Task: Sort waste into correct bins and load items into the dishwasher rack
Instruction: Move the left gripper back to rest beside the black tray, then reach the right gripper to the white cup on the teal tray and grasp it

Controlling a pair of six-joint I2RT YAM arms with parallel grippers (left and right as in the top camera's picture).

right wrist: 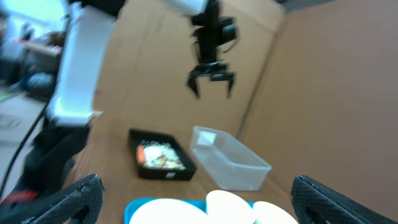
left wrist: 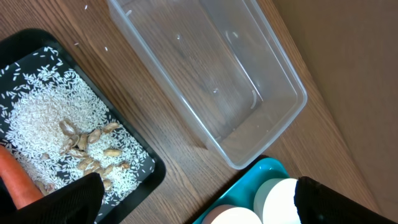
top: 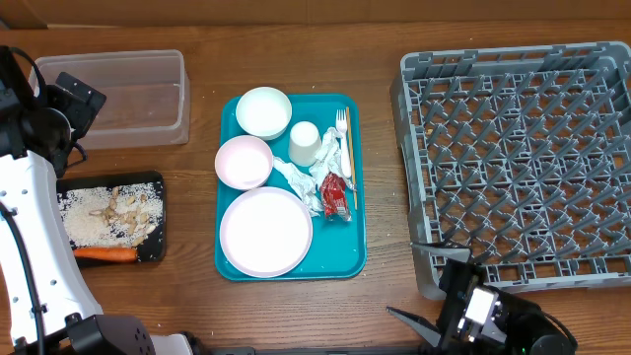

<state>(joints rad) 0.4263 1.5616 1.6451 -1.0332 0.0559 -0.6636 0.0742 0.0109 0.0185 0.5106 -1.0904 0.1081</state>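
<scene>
On the teal tray (top: 350, 261) lie two white bowls (top: 263, 111) (top: 244, 162), a white plate (top: 265, 232), a white cup (top: 304, 143), a white fork (top: 340, 126), a thin wooden stick (top: 349, 163), crumpled napkins (top: 306, 179) and a red wrapper (top: 335, 195). The black tray (top: 158, 247) holds rice (left wrist: 43, 115), beige scraps (left wrist: 87, 146) and a carrot (top: 105, 253). The clear tub (top: 123, 97) looks bare inside. The grey dishwasher rack (top: 523, 163) holds nothing. My left gripper (left wrist: 199, 193) hangs open, high over the table near the tub and black tray. Beside the rack's near left corner, my right gripper (top: 402, 281) is open and holds nothing.
The left arm's white body (top: 30, 227) stands along the table's left edge beside the black tray. Brown cardboard walls (right wrist: 323, 81) close off the back. Bare wood (top: 385, 128) separates the teal tray from the rack.
</scene>
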